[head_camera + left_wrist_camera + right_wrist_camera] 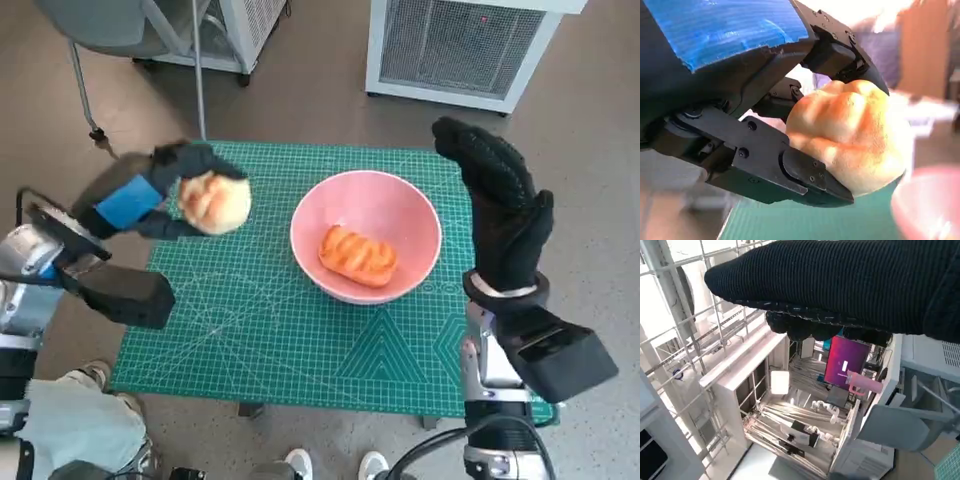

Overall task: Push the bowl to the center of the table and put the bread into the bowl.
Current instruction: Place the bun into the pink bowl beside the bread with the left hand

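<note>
Bun (214, 201) sits clamped in the left robot hand (170, 190), lifted above the left part of the green mat (260, 330) that covers the table; left wrist view shows black fingers (805, 172) wrapped under and over it, grip firm. Bowl (310, 215), pink, stands near mat centre, slightly right, already holding a striped roll (357, 254). Push step looks done; placing is the step in hand. Judgement: carry the bun sideways toward the bowl at present height, clear the near rim before lowering, aim for the free space beside the roll, let go low so it does not bounce out. Soft crust, so no extra squeeze. Right robot hand (500, 205) is raised beside the bowl's right edge, fingers straight, holding nothing; it could steady the bowl if nudged.
</note>
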Controlling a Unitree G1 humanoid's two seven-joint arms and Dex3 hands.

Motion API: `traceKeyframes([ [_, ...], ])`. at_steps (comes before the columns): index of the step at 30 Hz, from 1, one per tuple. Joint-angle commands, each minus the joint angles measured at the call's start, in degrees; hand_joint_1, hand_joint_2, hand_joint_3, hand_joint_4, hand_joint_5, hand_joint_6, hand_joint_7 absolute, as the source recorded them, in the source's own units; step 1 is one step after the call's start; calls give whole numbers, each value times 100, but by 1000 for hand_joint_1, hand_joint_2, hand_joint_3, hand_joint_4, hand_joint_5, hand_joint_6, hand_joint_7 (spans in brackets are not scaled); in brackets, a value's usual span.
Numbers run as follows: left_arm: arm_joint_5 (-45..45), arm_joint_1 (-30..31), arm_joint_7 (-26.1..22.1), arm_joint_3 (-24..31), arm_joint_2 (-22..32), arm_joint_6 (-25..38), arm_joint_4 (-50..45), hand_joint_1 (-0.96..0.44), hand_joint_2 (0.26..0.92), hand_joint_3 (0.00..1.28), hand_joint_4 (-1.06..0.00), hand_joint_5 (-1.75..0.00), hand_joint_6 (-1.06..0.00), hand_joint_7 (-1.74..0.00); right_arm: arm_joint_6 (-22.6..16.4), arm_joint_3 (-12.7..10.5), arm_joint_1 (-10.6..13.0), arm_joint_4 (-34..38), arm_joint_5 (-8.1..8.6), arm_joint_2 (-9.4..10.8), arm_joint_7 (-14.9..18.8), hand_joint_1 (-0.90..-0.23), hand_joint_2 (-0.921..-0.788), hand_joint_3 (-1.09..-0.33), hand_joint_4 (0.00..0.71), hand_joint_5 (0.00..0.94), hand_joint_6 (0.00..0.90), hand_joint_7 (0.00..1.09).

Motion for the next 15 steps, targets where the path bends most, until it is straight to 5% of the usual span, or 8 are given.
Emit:
traceKeyframes([
  [1,7,-283,166,-26,-462,31,-383,0,921,77,-660,-1164,-633,-1188,15,-6,55,105,51,23,42,-484,-921,-809,276,38,-1,690],
  [15,392,-1280,17,-785,-1620,-129,158,0,920,81,-677,-1144,-608,-1217,30,51,147,-28,55,-7,91,-494,-921,-805,276,40,-1,685],
])
